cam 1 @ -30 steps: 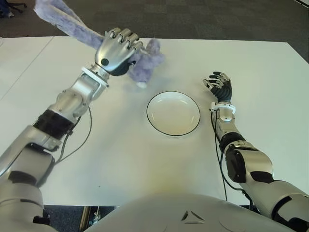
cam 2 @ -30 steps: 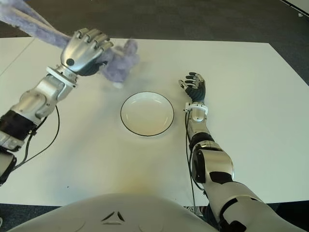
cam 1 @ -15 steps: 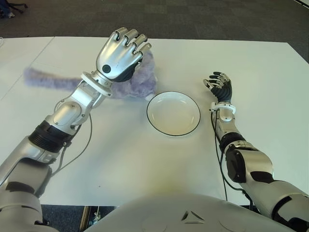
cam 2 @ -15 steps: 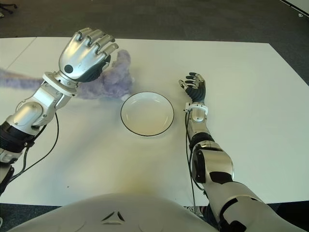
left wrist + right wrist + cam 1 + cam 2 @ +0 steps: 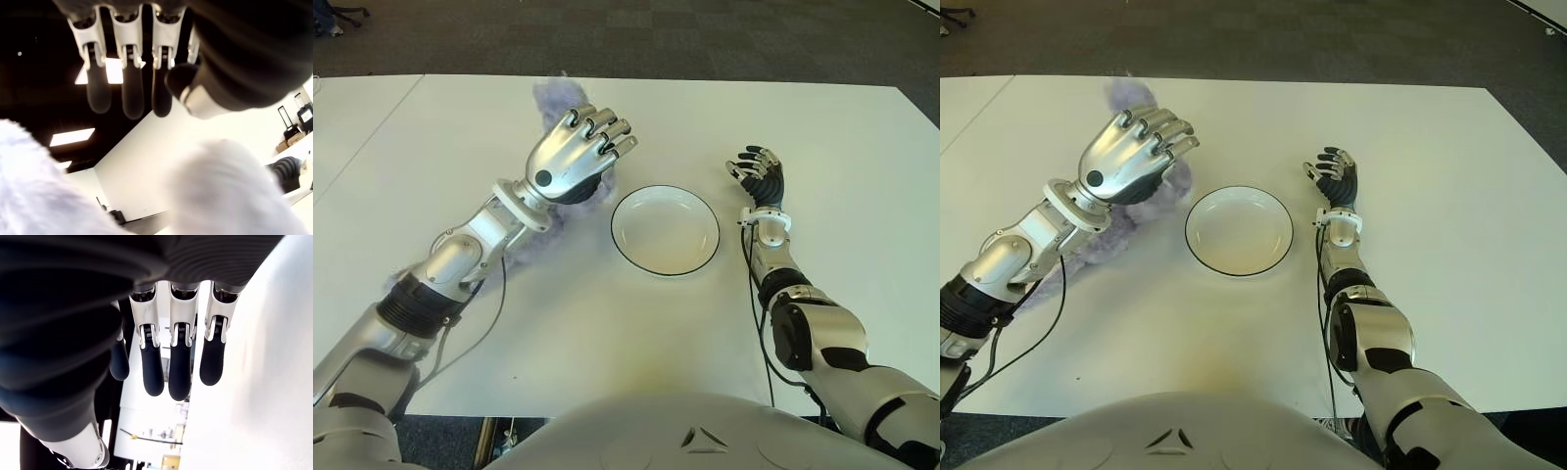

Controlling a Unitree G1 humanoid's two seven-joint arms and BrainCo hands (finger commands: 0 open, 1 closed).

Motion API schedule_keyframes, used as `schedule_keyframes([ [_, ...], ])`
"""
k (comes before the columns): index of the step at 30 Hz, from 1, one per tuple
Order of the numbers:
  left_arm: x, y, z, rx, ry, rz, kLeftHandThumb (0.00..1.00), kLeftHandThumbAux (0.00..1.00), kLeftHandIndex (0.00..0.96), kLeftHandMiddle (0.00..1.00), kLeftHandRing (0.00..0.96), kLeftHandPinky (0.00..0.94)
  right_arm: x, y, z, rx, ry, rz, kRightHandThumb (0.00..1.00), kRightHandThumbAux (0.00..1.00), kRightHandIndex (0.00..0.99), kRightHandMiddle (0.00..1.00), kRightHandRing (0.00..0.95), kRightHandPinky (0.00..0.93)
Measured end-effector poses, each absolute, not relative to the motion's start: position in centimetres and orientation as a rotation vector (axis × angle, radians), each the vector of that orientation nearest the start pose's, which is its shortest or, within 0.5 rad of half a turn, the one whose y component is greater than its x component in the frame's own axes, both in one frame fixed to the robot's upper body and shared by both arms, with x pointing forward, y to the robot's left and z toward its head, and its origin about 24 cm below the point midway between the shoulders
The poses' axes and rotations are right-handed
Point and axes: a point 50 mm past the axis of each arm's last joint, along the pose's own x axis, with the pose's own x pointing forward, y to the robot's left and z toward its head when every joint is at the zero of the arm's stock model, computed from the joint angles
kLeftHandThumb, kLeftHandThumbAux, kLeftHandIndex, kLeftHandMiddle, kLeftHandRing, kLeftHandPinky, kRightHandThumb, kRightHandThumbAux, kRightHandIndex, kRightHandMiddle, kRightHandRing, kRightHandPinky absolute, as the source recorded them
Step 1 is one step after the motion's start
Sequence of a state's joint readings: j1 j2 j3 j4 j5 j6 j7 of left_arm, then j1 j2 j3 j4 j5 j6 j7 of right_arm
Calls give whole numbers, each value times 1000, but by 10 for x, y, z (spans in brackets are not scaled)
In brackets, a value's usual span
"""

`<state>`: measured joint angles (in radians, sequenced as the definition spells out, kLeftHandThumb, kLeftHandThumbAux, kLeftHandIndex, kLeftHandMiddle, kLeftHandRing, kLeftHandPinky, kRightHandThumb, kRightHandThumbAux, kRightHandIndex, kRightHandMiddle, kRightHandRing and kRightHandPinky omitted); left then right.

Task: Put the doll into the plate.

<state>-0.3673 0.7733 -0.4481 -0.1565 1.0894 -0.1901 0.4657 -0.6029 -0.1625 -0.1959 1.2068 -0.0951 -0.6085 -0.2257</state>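
The purple plush doll (image 5: 557, 99) is held above the white table (image 5: 607, 323) just left of the plate (image 5: 665, 230), a white dish with a dark rim and nothing in it. My left hand (image 5: 597, 137) holds the doll and hides its middle. That hand is partly closed around the doll, and in the left wrist view its fingers (image 5: 129, 93) show above the fur (image 5: 225, 191). Fur also shows beside the forearm (image 5: 1102, 240). My right hand (image 5: 759, 171) shows to the right of the plate, open, with its fingers (image 5: 178, 367) relaxed around nothing.
A black cable (image 5: 480, 328) trails from my left forearm across the table. Dark carpet (image 5: 705, 39) lies beyond the table's far edge.
The left hand brought the lifted doll down beside the plate and still holds it. It has since shifted toward the plate. The right hand stayed still.
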Motion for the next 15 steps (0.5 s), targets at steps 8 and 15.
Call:
schedule_keyframes([
  [8,263,129,157,1557,-1169,-123,747,696,442,799,811,834,330,-201,13,-150,-18,-266,259,813,263,345,366,368],
  [15,262,122,156,1513,-1198,-159,747,695,442,805,816,838,330,-201,13,-150,-17,-266,261,816,261,345,367,369],
])
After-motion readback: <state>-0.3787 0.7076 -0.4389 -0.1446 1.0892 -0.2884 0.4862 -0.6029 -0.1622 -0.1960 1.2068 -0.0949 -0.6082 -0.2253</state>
